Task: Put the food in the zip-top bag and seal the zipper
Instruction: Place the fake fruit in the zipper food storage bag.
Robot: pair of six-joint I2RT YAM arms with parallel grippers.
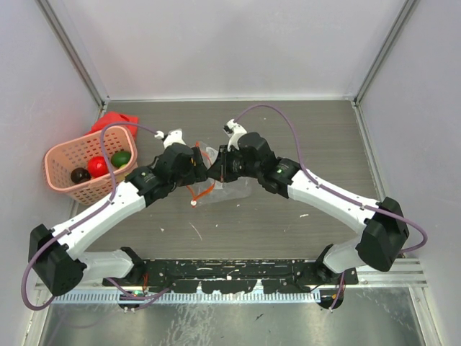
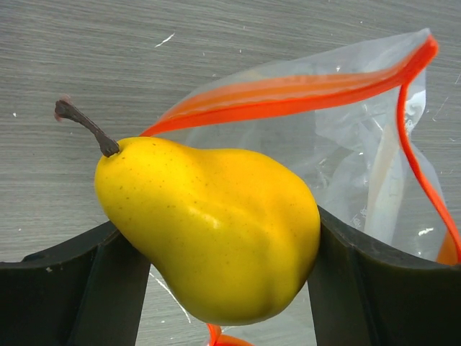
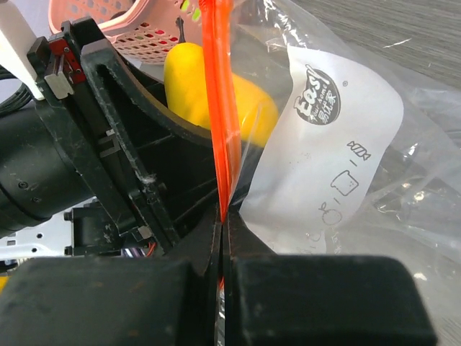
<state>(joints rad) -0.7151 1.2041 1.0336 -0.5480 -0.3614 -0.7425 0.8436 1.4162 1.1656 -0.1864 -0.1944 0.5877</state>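
A grey wood-grain desk [image 1: 324, 137] stands enclosed by plain pale walls [image 1: 230, 43] on the left, right and far sides, evenly lit. Aluminium struts [image 1: 72, 50] line the far corners.

"Easy" on white label [image 3: 337, 148] of zip-top bag [image 3: 426, 210]

Both arms reach inward, seemingly almost meeting; left hand [image 2: 223, 288] clamped wide; right hand [image 3: 222, 234] pinched shut.

Left claw [image 2: 225, 285] grips yellow pear [image 2: 209, 223] — zip-top bag [image 2: 346, 151] gapes just beyond.
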